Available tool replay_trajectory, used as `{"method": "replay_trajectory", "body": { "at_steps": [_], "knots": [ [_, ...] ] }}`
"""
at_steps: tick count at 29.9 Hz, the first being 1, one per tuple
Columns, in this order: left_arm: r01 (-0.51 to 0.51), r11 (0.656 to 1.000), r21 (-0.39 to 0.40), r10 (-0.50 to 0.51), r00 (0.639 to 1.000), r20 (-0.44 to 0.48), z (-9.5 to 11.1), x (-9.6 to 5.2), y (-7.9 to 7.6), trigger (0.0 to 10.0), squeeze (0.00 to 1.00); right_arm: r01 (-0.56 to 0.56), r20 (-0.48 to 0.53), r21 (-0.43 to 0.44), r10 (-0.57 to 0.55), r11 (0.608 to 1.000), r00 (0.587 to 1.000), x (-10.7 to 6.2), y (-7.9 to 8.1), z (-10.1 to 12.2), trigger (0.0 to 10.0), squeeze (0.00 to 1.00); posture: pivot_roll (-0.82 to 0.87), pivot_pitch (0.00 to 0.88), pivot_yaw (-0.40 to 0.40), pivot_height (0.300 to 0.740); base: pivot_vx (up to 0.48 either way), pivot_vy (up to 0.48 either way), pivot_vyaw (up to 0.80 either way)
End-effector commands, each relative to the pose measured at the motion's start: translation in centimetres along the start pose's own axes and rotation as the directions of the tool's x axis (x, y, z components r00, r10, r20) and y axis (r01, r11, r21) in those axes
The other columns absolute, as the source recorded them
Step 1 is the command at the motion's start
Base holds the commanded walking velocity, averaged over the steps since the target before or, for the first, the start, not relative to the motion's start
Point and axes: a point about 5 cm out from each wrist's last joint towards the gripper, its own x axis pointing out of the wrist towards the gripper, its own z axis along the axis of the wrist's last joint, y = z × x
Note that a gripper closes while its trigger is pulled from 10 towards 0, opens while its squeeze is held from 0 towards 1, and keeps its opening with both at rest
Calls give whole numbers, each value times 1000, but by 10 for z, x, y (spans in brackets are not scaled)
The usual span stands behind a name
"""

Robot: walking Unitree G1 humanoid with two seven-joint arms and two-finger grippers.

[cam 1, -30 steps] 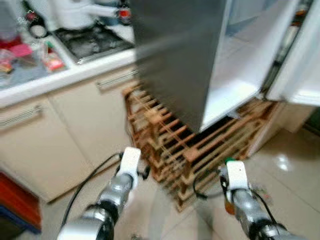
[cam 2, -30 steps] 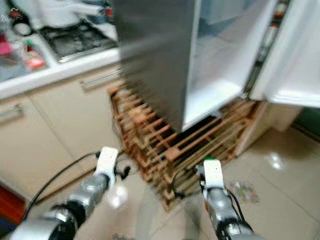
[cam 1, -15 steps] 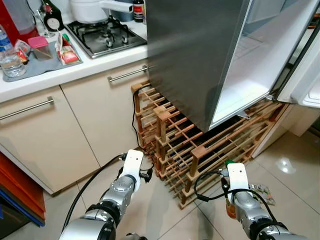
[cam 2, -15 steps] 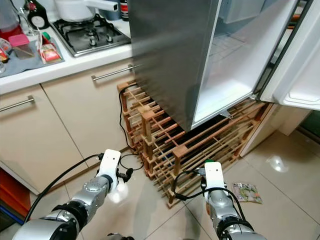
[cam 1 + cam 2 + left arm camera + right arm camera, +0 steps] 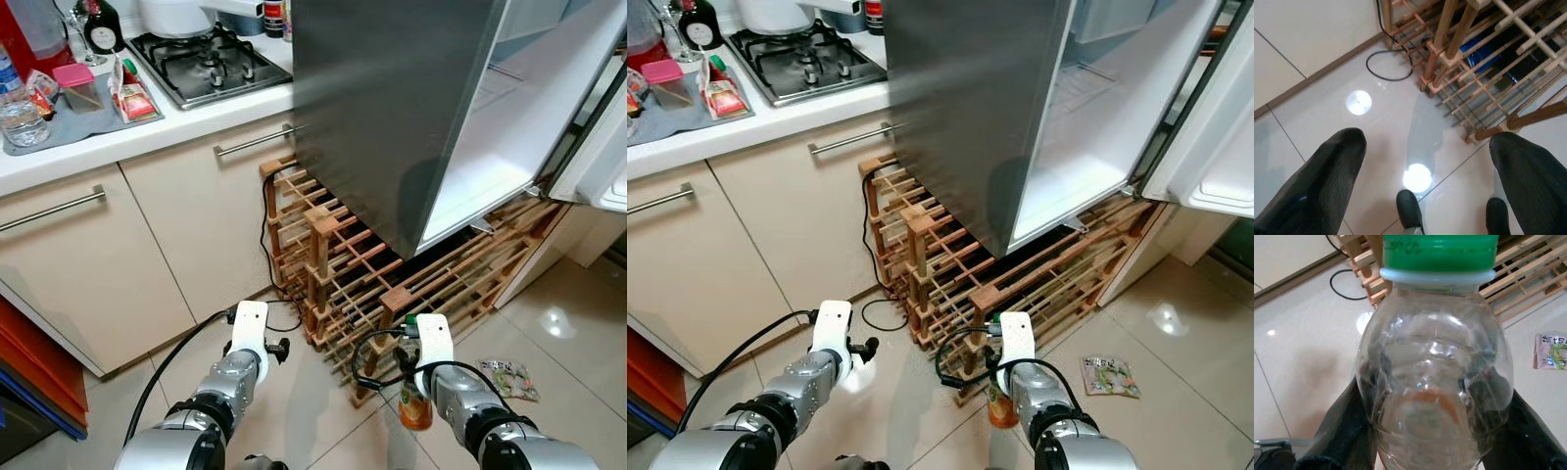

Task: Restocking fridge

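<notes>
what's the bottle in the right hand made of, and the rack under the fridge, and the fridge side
Bottle: looks like clear glossy plastic, see-through with sharp highlights, and a green cap that seems plastic too. The right hand grips it on both sides. Rack: bare light wood, a lattice of slats and posts. Fridge side: probably brushed grey metal, with a dull, even sheen.

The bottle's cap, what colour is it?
Green. The cap tops the clear bottle held by the right gripper; it shows best in the right wrist view.
</notes>
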Motion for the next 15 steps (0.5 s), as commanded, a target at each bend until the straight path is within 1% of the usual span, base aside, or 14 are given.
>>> {"method": "replay_trajectory", "body": {
  "at_steps": [1,2,3,4,5,8,10,11,12,15],
  "knots": [
    [-6,1000,-7,6,999,-31,-1,0,0,10000,0,-6,29,-8,6,1000,1000,1,1,10,10000,94,-130,0,15,740,0,0,0],
    [31,1000,6,-30,995,-92,-9,0,-2,10000,0,-17,28,-1,17,1000,999,1,3,9,10000,90,-128,0,13,740,0,0,0],
    [58,998,17,-56,992,-116,-12,-1,-5,10000,0,-33,26,2,32,999,999,1,6,9,10000,90,-128,0,13,740,0,0,0],
    [58,998,17,-56,992,-116,-12,-1,-5,10000,0,-33,26,2,32,999,999,1,6,9,10000,90,-128,0,13,740,0,0,0],
    [83,995,54,-75,988,-138,-15,-1,-7,10000,0,-48,17,14,48,999,999,2,10,7,10000,90,-131,0,12,740,0,0,0],
    [77,994,76,-67,989,-131,-15,-1,-8,10000,0,-45,3,38,45,998,999,2,12,5,10000,90,-134,0,12,740,0,0,0],
    [51,993,103,-39,993,-115,-13,-1,-7,10000,0,-46,-5,66,47,997,999,2,13,6,10000,94,-134,0,12,740,0,0,0],
    [51,993,103,-39,993,-115,-13,-1,-7,10000,0,-46,-5,66,47,997,999,2,13,6,10000,94,-134,0,12,740,0,0,0],
    [25,992,128,-11,993,-116,-12,-1,-6,10000,0,-56,-17,94,58,994,998,2,14,6,10000,98,-134,0,12,740,0,0,0],
    [13,992,125,3,992,-127,-13,-1,-5,10000,0,-68,-32,96,71,993,997,2,15,4,10000,94,-132,0,4,740,0,0,0]
  ]
}}
